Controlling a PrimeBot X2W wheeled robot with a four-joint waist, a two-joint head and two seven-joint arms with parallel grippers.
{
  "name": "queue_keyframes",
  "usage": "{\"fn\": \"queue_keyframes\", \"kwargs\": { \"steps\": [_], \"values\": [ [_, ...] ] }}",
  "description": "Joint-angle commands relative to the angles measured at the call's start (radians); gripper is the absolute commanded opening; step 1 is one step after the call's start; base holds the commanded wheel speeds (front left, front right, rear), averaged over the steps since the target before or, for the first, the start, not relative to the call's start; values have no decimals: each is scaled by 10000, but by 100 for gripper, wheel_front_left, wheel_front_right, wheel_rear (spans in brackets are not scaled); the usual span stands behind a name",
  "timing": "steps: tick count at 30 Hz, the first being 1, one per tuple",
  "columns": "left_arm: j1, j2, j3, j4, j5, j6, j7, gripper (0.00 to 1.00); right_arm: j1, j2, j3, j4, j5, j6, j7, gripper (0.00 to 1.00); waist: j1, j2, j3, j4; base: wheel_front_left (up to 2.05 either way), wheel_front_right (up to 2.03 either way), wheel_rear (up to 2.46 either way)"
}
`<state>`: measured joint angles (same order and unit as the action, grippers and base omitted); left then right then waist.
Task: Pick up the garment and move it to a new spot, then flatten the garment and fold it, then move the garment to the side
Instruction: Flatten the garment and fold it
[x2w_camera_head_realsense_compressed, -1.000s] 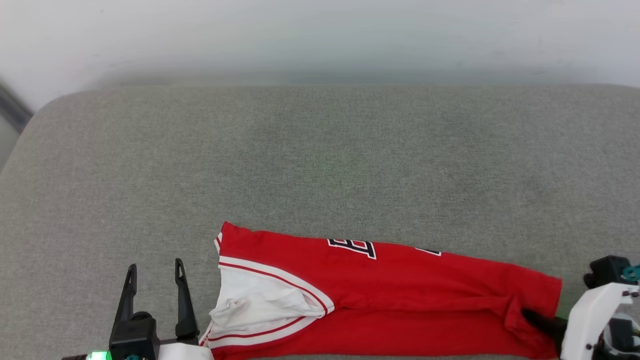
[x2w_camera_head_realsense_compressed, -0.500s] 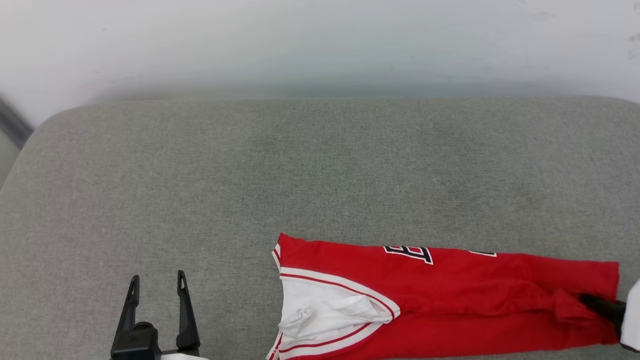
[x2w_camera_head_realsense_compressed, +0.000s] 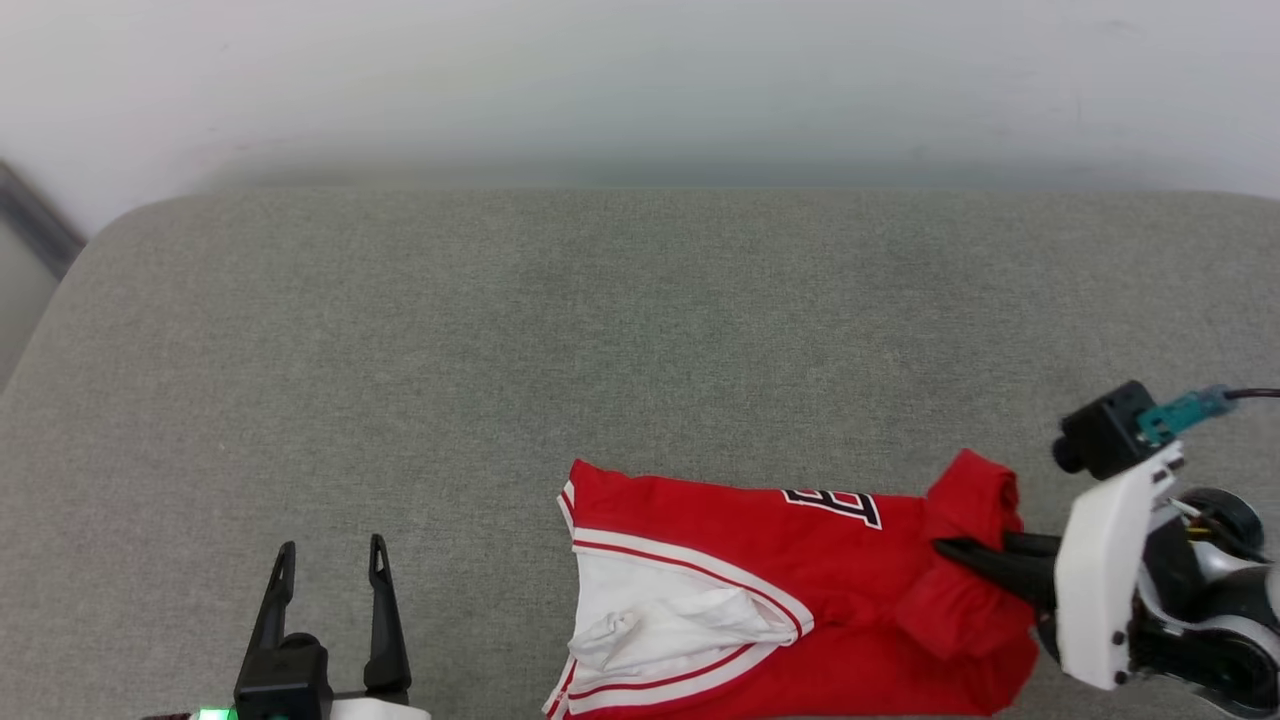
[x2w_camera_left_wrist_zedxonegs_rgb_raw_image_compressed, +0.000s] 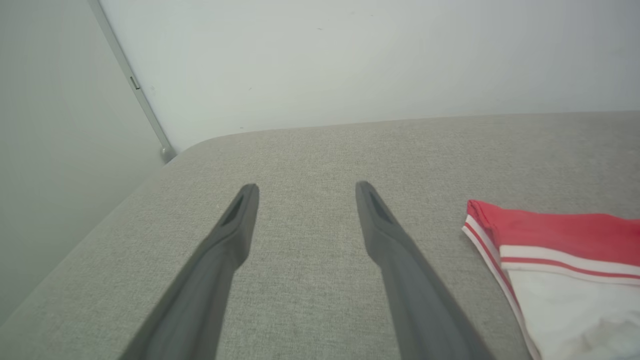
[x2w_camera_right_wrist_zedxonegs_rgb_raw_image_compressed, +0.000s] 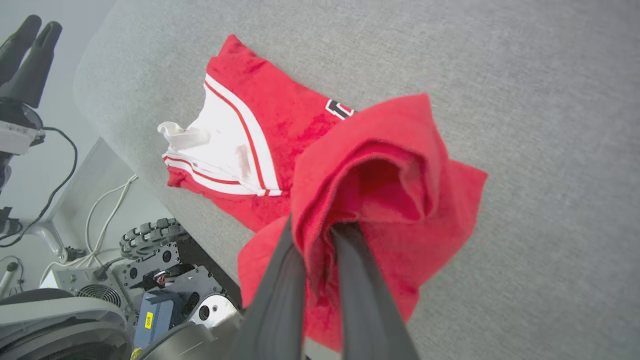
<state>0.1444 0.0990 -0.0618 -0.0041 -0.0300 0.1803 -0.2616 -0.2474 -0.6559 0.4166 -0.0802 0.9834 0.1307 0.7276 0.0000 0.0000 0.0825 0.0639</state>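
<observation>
- Two long dark fingers of the right gripper (x2w_camera_head_realsense_compressed: 950, 547) are pinched together on one red end of the garment (x2w_camera_head_realsense_compressed: 760, 570). The cloth bunches into a raised, hollow fold that wraps around and over their tips.
- Ahead of those fingertips the rest of the garment lies flat on the grey upholstered surface (x2w_camera_head_realsense_compressed: 600, 340), stretching away toward the left gripper (x2w_camera_head_realsense_compressed: 332, 545).
- Just beyond the raised fold, a piece of black, white-outlined lettering (x2w_camera_head_realsense_compressed: 835, 503) shows on the red cloth, partly covered by the fold.
- At the end farthest from the right gripper sits the white sleeve (x2w_camera_head_realsense_compressed: 680, 610), rumpled and bordered by white-and-red striped trim.
- The left gripper stands with its jaws spread wide and nothing between them. Its fingers point toward the pale wall (x2w_camera_head_realsense_compressed: 640, 80) over bare grey fabric.
- The garment's striped edge lies off to the right of the left gripper, near but clear of its right finger.
- Below and to the left of the right gripper in its own wrist view, past the surface's edge, the robot's wheeled base (x2w_camera_right_wrist_zedxonegs_rgb_raw_image_compressed: 165, 285) shows.
</observation>
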Motion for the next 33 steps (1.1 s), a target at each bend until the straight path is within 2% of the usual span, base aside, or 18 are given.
{"fn": "queue_keyframes", "kwargs": {
  "steps": [1, 8, 19, 27, 33],
  "values": [
    [-154, -38, 4, 19, 44, -45, -46, 100, -431, 231, 364, -233, -239, 0, 142, 0, 0, 0, 81, 60, 0, 0, 0],
    [-461, -170, -41, 124, 75, -130, -46, 100, -2390, 980, 2509, -61, -1209, -2, 681, 0, 0, 0, 383, 322, 0, 0, 0],
    [-886, -310, -123, 233, 92, -228, -46, 100, -5083, 2735, 5740, 2457, -1300, -2, 744, 0, 0, 0, 846, 725, 0, 0, 0],
    [-1158, -373, -220, 323, 31, -314, -47, 100, -5936, 3657, 7308, 4749, -1330, -2, -122, 0, 0, 0, 1240, 932, 0, 0, 0],
    [-1202, -408, -123, 388, 36, -343, -47, 100, -6098, 3905, 7916, 5877, -1105, -3, -813, 0, 0, 0, 1320, 846, 0, 0, 0]
  ]
}}
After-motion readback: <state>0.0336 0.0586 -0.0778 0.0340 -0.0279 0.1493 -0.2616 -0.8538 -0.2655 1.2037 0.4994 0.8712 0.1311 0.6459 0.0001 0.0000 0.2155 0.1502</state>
